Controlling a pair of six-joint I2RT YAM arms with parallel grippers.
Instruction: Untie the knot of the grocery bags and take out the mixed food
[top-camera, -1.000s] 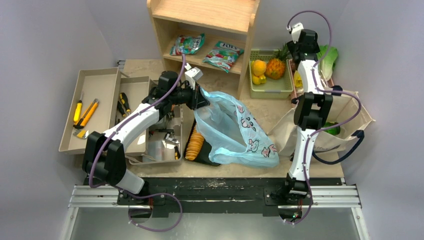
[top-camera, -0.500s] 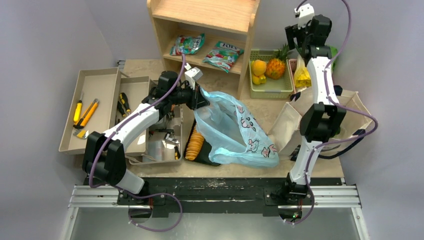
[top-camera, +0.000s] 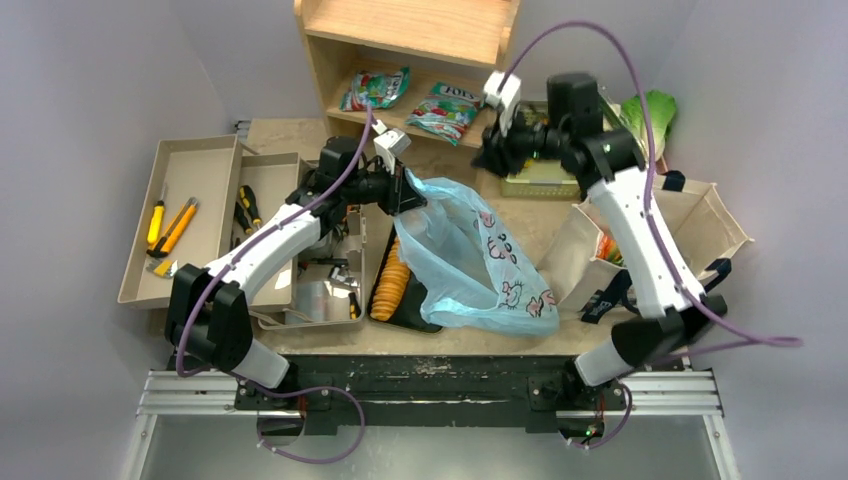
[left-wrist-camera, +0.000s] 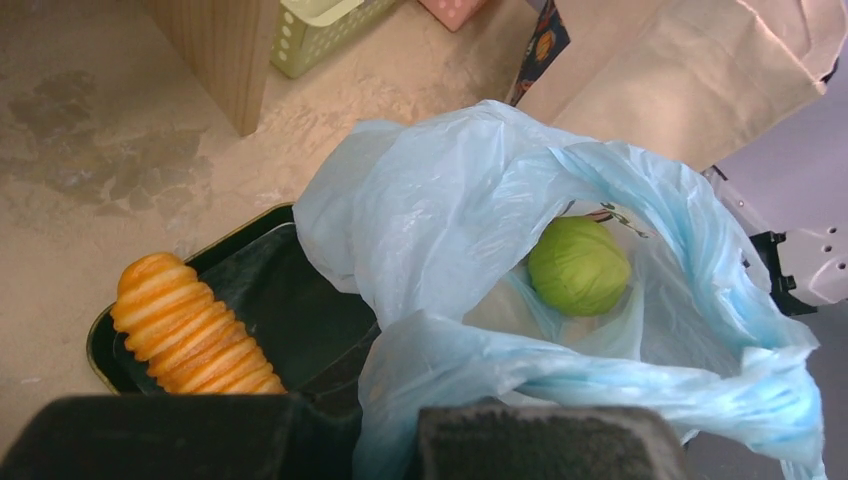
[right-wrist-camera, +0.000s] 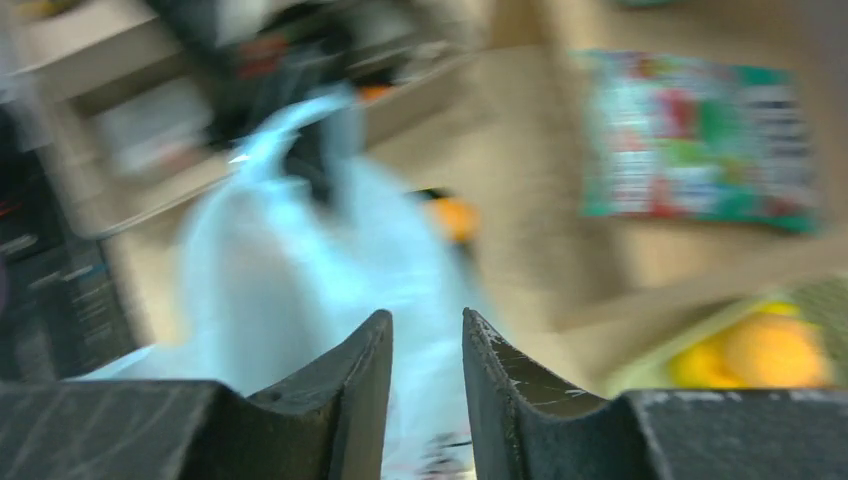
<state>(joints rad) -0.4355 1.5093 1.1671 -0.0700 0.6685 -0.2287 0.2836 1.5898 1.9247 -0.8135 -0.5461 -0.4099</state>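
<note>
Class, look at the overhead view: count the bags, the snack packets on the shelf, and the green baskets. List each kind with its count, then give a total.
Bags: 2, the blue plastic bag and the canvas tote
Snack packets: 2
Green basket: 1
Total: 5

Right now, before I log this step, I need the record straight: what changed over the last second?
The right claw swung left from the back-right corner beyond the canvas tote. It now sits over the green basket, empty and pointing toward the light-blue plastic bag. The left claw stays clamped on that bag's rim. Bag and basket sit where they were.
</note>
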